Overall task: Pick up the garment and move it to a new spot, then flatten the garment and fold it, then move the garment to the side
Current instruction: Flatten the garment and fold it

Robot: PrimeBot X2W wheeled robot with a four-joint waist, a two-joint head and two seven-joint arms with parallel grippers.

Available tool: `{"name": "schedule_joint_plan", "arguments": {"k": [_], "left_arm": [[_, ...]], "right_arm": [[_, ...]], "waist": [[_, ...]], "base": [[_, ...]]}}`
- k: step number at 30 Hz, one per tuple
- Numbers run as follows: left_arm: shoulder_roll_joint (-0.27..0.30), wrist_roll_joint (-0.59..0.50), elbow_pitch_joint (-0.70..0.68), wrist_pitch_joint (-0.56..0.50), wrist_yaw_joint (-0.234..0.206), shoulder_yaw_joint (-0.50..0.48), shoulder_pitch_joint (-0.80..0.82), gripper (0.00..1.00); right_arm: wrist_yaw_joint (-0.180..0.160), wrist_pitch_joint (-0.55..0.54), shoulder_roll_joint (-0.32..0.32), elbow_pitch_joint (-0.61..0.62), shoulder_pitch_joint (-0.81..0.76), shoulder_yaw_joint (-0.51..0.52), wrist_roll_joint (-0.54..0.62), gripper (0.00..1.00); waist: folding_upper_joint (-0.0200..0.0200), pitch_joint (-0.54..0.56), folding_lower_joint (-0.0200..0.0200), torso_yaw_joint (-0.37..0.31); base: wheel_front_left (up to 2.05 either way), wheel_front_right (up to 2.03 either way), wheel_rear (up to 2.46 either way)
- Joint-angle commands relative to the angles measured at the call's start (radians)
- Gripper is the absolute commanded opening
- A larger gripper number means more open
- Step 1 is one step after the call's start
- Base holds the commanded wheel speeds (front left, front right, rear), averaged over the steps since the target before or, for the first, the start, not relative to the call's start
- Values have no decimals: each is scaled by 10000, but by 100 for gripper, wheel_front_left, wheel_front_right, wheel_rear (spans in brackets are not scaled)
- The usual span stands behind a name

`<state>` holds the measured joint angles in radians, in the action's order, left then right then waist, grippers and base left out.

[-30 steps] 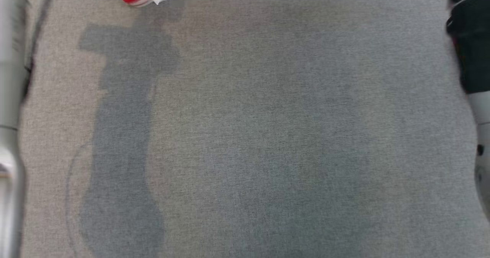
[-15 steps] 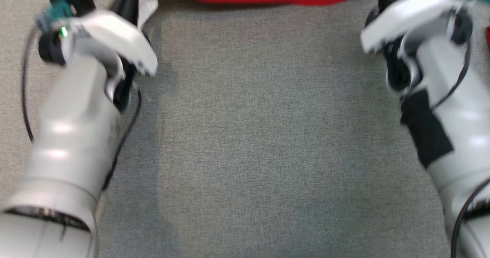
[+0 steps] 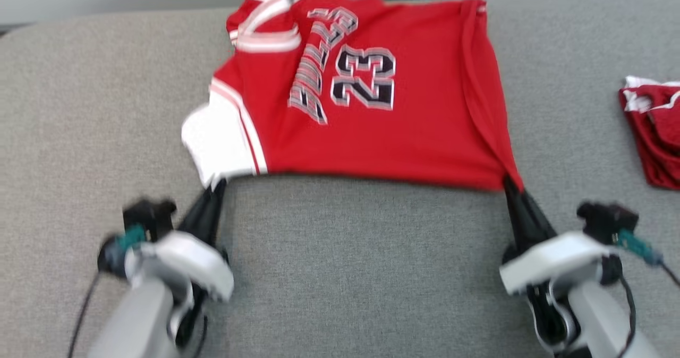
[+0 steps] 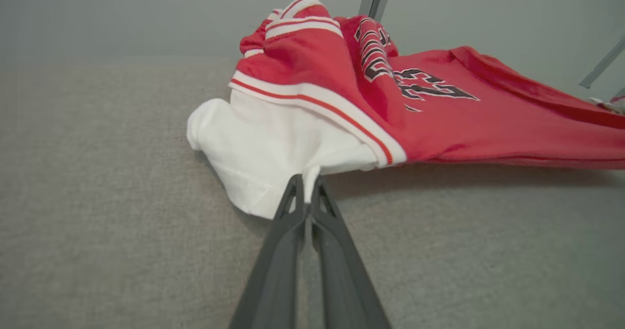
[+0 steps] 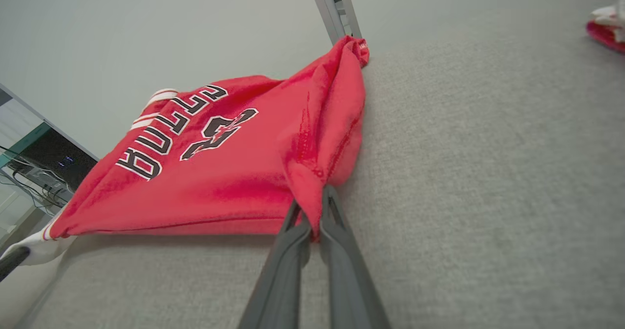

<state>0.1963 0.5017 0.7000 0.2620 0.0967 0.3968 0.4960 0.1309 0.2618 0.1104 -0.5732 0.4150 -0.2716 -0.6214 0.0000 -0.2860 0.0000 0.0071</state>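
Tightly, the jersey is pinched at two corners by the left gripper and right gripper, stretched between them.

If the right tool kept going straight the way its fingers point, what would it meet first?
The red jersey: the right tool is shut on its near corner, and the jersey's bunched side fold lies directly ahead of it. Past that seems to be the grey surface, though depth is unclear.
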Motion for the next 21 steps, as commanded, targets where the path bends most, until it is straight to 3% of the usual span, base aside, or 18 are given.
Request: {"name": "schedule_joint_plan", "arguments": {"k": [1, 8, 17, 21], "left_arm": [[117, -99, -641, 20, -162, -180, -841, 0], [327, -363, -3948, -47, -1360, -493, -4301, 0], [524, -192, -7544, -1419, -3042, -496, -7559, 0], [579, -73, -8593, -1851, -3545, -510, -8556, 0]], "right_arm": [[-3, 38, 126, 360, -641, 106, 34, 0], [-5, 41, 276, 1883, -3197, 1005, 382, 0], [-6, 23, 394, 2983, -5670, 1580, 708, 0], [-9, -112, 339, 3422, -6632, 1834, 798, 0]], "waist": [[0, 422, 0, -50], [0, 1120, 0, -35], [0, 1993, 0, 30], [0, 2208, 0, 80]], "base": [[0, 0, 0], [0, 0, 0], [0, 0, 0], [0, 0, 0]]}}
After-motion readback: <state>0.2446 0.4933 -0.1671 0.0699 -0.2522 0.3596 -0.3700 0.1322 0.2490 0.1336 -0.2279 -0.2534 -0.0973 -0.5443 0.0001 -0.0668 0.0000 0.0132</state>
